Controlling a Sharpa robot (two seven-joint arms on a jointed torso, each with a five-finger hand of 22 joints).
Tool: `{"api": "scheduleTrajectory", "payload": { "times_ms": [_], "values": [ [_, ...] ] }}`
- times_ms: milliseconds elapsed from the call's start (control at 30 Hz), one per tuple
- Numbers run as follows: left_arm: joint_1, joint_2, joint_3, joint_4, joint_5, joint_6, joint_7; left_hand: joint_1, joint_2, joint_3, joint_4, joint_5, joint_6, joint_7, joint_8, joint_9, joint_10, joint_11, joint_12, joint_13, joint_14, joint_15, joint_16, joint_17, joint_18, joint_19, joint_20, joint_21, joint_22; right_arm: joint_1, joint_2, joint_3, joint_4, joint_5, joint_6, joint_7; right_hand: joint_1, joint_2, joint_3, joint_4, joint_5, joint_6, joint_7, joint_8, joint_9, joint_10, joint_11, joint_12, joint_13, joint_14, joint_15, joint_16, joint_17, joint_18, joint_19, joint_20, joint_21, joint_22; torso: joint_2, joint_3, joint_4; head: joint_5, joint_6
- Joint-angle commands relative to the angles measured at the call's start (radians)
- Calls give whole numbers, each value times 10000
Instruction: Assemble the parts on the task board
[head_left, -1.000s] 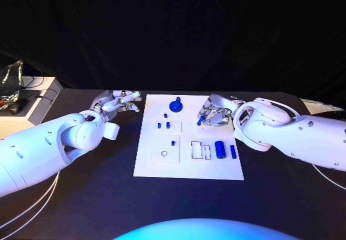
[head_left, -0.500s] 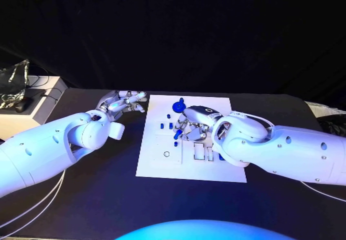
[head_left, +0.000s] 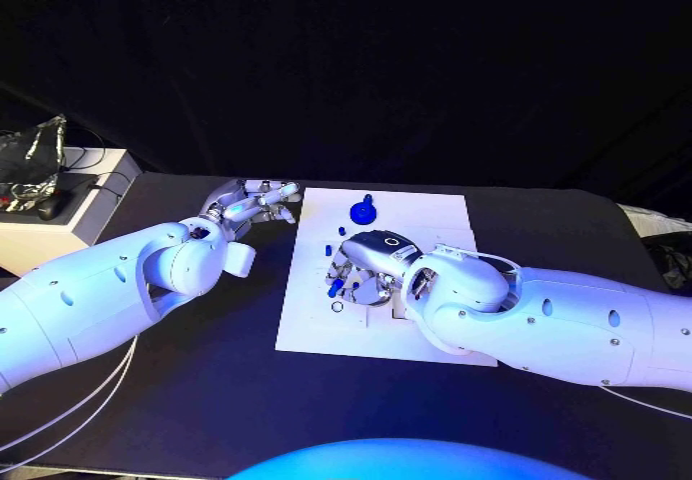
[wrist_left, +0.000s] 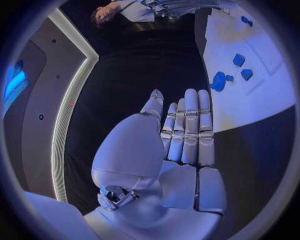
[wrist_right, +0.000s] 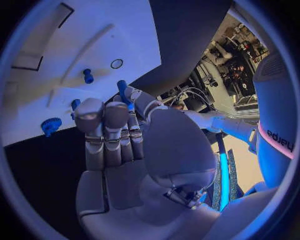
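Right robot hand pinching a small blue cylindrical peg over the flat white task board near its round hole, insertion pending, blue gear-like part unplaced at 12 o'clock, left robot hand empty, fingers straight, at 10, black worktop, dark backdrop.

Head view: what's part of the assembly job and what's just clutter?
Job:
task board
blue gear-like part at the board's far end
small blue part, held by the right hand over the board
left hand, beside the board, holding nothing

Lying about:
pale box at the table's left
dark items and cables on it
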Motion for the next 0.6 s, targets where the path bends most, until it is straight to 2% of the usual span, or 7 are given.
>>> {"api": "scheduleTrajectory", "payload": {
  "times_ms": [33, 200, 333, 600],
  "values": [
    [-2, 4, 6, 26, 61, 175, 43, -25, 92, -58, -15, -7, -6, 52, 51, 15, -34, 5, 48, -1, 1, 48, -54, -15, -105, 80, 16, -35, 9, -41, 40, -16, -80, -382, 278, 131, 39, 232, -3, -41, 5, 53, 20, 36, 11, 344, -310, 37, 30, -36, -55, 17, -14, 138, 152, -45, 7, 914, 4, 11, 1, 30, -52],
    [-2, -6, 6, 32, 61, 175, 38, -25, 92, -58, -15, -7, -6, 52, 51, 15, -34, 5, 48, -1, 1, 48, -54, -15, -105, 80, 16, -35, 9, -80, 81, -38, -111, -384, 369, 133, 39, 233, -3, -42, 4, 53, 20, 36, 11, 344, -310, 37, 30, -35, -55, 16, -15, 138, 151, -44, 8, 914, 6, 3, -3, 40, -84],
    [-2, -4, 6, 30, 61, 179, 37, -25, 92, -58, -15, -7, -6, 52, 51, 15, -34, 5, 48, -1, 1, 48, -54, -15, -105, 80, 16, -35, 9, -112, 118, -55, -167, -408, 465, 123, 37, 238, -6, -51, -4, 52, 21, 36, 8, 341, -310, 37, 30, -33, -54, 12, -21, 138, 144, -42, 16, 915, -3, 21, -10, 59, -124],
    [-2, -20, 6, 34, 61, 172, 34, -25, 92, -58, -15, -7, -6, 52, 51, 15, -34, 5, 48, -1, 1, 48, -54, -15, -105, 80, 16, -35, 9, -154, 131, -81, -217, -402, 548, 175, 37, 238, -6, -51, -4, 52, 21, 36, 8, 341, -310, 37, 30, -33, -54, 12, -21, 138, 144, -42, 16, 915, 1, 10, -11, 94, -179]
  ]
}}
